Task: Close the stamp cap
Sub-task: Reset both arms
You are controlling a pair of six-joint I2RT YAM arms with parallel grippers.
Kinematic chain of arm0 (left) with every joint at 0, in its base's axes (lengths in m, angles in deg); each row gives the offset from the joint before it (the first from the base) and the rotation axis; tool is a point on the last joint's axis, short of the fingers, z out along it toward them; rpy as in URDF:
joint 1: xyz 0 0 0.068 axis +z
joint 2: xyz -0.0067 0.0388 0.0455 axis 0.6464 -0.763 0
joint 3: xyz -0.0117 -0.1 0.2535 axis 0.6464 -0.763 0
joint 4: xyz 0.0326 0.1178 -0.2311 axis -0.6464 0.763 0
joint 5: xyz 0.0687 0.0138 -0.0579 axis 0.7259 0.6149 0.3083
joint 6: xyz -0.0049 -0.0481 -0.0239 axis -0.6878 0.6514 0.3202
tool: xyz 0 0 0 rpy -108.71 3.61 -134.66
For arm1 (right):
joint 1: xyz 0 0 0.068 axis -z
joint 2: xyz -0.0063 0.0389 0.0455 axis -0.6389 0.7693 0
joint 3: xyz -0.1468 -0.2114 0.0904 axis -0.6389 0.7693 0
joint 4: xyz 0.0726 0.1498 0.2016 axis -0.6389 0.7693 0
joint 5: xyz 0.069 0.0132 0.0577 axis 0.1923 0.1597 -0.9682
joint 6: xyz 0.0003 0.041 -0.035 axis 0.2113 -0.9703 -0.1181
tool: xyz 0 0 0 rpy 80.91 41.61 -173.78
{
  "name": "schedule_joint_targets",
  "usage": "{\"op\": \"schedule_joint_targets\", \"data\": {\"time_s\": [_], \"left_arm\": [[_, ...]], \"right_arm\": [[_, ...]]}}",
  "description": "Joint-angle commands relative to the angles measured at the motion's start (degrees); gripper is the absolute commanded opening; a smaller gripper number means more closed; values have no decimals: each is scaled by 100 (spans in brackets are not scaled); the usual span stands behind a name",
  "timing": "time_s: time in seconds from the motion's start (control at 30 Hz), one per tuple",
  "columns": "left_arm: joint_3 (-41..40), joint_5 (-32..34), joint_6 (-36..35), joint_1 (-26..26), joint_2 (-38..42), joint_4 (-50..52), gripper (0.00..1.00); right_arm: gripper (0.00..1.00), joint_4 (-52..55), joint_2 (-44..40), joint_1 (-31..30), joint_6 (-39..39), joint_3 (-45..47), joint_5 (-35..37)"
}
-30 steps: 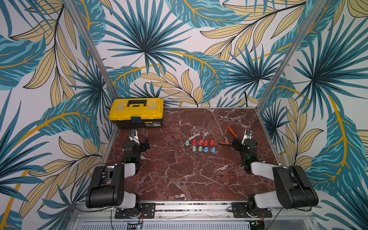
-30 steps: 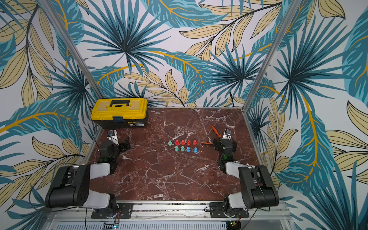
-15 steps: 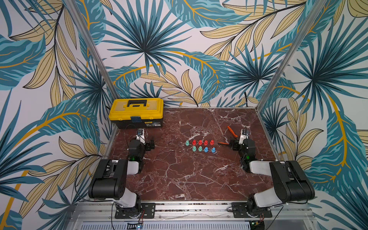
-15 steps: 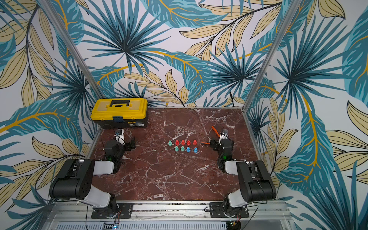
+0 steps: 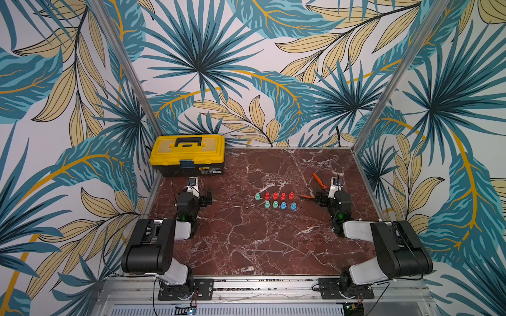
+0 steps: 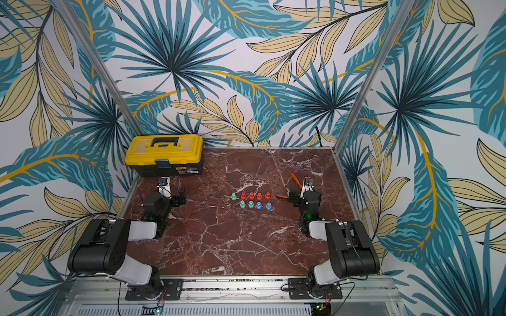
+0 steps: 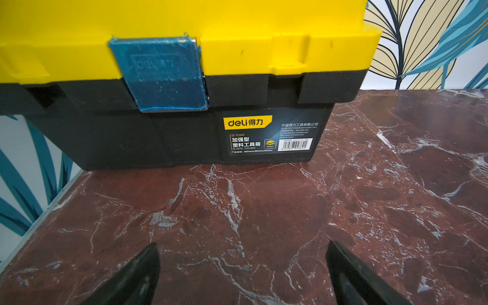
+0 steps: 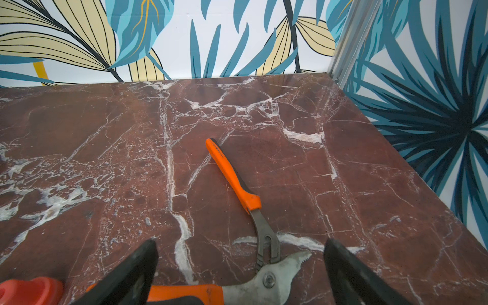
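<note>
Several small stamps stand in two rows mid-table in both top views: red stamps (image 5: 275,196) behind, green stamps (image 5: 267,204) and blue stamps (image 5: 283,205) in front. They are too small to tell a cap from a body. My left gripper (image 5: 199,197) (image 7: 243,244) sits low at the table's left, facing the toolbox, open and empty. At the right, my right gripper (image 5: 327,197) (image 8: 240,241) is open over the head of the pliers, holding nothing. One red stamp (image 8: 29,290) shows at the edge of the right wrist view.
A yellow and black toolbox (image 5: 189,153) (image 7: 184,79), shut with a blue latch, stands at the back left. Orange-handled pliers (image 5: 319,180) (image 8: 232,174) lie open under and beyond my right gripper. Patterned walls and metal posts close off the back and sides.
Both arms have unfolded a little, carrying the grippers slightly inward. Both grippers stayed open. The stamps have not moved.
</note>
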Motion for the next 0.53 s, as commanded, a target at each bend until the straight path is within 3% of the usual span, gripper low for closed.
{"op": "schedule_joint_targets", "data": {"time_s": [0.0,0.5], "left_arm": [[72,52,-54,-23,-11,-161,99],[91,17,1,26,-36,-163,100]], "right_arm": [[99,-118,-48,18,59,-25,-30],[100,-118,-43,19,55,-28,-32]]}}
